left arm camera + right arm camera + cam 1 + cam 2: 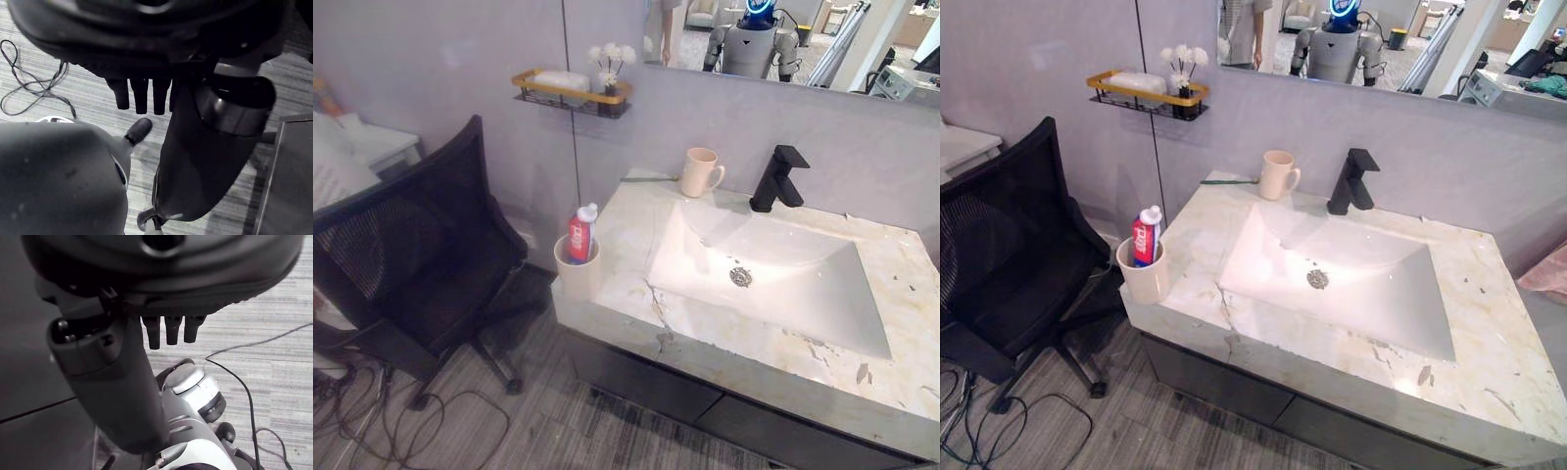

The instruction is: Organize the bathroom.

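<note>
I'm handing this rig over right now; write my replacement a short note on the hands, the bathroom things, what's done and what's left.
Left hand: hanging at the robot's side, fingers straight, holding nothing.
Right hand: the same, open and empty.
Toothpaste tube stands in the white cup at the counter's front left corner.
Cream mug stands upright behind the sink, left of the black faucet; a toothbrush lies beside the mug.
Done: nothing evident. Left: the whole tidying job.

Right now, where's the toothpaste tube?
The toothpaste tube stands in a white cup on the counter's front left corner, left of the sink.
</note>
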{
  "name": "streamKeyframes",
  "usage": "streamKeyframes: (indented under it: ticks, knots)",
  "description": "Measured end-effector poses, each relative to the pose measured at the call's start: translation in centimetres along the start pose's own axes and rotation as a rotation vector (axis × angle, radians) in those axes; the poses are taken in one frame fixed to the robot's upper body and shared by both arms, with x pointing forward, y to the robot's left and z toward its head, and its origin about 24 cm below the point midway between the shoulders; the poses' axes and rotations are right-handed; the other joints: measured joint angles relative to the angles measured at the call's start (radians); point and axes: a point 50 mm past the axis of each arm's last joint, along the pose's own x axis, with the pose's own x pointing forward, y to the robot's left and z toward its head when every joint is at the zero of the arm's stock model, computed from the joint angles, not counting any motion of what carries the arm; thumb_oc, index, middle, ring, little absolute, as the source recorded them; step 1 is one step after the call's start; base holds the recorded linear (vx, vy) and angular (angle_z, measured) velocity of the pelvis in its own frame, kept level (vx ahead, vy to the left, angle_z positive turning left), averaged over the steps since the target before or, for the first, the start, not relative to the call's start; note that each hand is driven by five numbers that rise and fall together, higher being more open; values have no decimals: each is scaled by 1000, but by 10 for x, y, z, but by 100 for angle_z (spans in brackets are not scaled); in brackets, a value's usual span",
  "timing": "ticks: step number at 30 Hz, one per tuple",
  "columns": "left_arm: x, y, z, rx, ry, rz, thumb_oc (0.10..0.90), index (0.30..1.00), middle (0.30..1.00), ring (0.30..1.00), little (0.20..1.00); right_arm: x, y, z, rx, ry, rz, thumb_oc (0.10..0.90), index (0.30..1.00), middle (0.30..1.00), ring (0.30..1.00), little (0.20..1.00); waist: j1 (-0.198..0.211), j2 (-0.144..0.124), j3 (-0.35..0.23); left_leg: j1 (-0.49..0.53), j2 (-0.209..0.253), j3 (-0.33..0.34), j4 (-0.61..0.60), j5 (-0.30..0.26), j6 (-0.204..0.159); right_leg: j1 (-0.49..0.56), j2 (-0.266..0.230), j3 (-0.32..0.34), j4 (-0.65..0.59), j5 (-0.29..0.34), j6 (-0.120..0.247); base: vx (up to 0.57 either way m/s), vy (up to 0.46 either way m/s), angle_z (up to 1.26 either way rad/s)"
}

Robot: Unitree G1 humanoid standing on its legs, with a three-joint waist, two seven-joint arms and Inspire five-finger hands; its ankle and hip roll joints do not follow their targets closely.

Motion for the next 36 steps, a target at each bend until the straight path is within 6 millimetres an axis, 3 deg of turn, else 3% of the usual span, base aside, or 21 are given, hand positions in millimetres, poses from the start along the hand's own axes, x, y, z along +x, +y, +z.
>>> streamKeyframes:
  ticks: [9,17,20,21,22,23,24,25,26,27,28,29,31,33,34,36]
  knots:
    - [0,-1,-6,5,39,-4,800,900,900,900,900,-1,-5,-1,-62,22,-48,800,900,900,900,900,20,20,-19,0,8,2,-3,-3,-8,-18,8,1,30,-15,-5,2,-12,0]
    - [1,-1,-9,26,54,4,800,900,900,900,900,0,-1,-9,-55,63,-48,800,900,900,900,900,11,3,-47,15,9,22,-7,3,-10,-34,13,11,56,-25,-6,46,-50,-10]
    - [1,2,-15,10,69,45,800,900,900,900,900,1,5,-7,-84,61,-22,800,900,900,900,900,21,-3,-51,20,29,94,12,-7,-32,-108,22,3,154,-59,-34,-14,-183,-67]
    - [1,9,-26,0,100,67,800,900,900,900,900,3,18,-1,-84,49,6,800,900,900,900,900,43,-40,-48,7,69,108,114,-32,-75,-160,36,-82,297,-90,-86,-78,-234,-111]
    - [0,31,-25,-32,95,118,800,900,900,900,900,4,33,-14,-82,87,46,800,900,900,900,900,56,-118,-57,-76,82,-10,341,-47,-95,-176,32,-121,312,-107,-135,-67,-97,-92]
    - [-1,34,-18,-39,65,128,800,900,900,900,900,4,34,-15,-94,94,49,800,900,900,900,900,65,-127,-54,-138,98,-97,465,-50,-90,-173,35,-116,309,-113,-163,-104,-16,-75]
    - [-1,27,-3,-28,8,126,800,900,900,900,900,4,29,-13,-125,101,29,800,900,900,900,900,83,-111,-47,-232,96,-218,626,-94,-58,-173,59,-90,279,-94,-159,-36,72,-76]
    - [-1,17,8,-16,-27,107,800,900,900,900,900,4,22,-3,-154,86,3,800,900,900,900,900,110,-96,-40,-281,39,-307,649,-144,-35,-162,83,-48,236,-49,-150,-17,83,-102]
    - [-2,12,15,-19,-45,91,800,900,900,900,900,4,17,2,-173,84,-14,800,900,900,900,900,124,-77,-28,-276,-2,-345,606,-165,-19,-157,90,-18,207,-32,-152,160,137,-174]
    - [-2,3,21,-32,-57,65,800,900,900,900,900,3,8,18,-179,58,-42,800,900,900,900,900,157,-52,-9,-246,-62,-357,442,-174,5,-153,98,8,168,-21,-152,148,101,-185]
    - [-1,-1,19,-50,-50,56,800,900,900,900,900,2,6,24,-187,43,-50,800,900,900,900,900,165,-35,-2,-225,-84,-370,357,-164,22,-152,102,-3,146,0,-148,151,105,-224]
    - [0,-3,7,-92,-21,47,800,900,900,900,900,2,6,31,-212,28,-58,800,900,900,900,900,168,-13,2,-179,-103,-433,233,-155,36,-145,128,13,133,18,-145,35,28,-175]
    - [1,-1,1,-118,0,58,800,900,900,900,900,3,12,25,-218,30,-43,800,900,900,900,900,176,9,-2,-175,-78,-423,231,-95,50,-134,143,-15,117,46,-120,47,34,-126]
    - [0,2,9,-75,-33,74,800,900,900,900,900,3,12,13,-185,72,-36,800,900,900,900,900,170,-9,-3,-176,-77,-424,195,-95,50,-136,138,-25,81,37,-105,63,24,-21]
    - [0,7,11,-72,-37,87,800,900,900,900,900,4,16,6,-183,93,-29,800,900,900,900,900,157,-38,-4,-161,-90,-417,165,-87,51,-143,119,-45,55,38,-103,60,5,12]
    - [1,8,8,-111,-23,87,800,900,900,900,900,3,14,-2,-178,110,-29,800,900,900,900,900,157,-36,13,-154,-80,-393,171,-78,67,-127,116,-57,49,47,-95,65,-7,7]
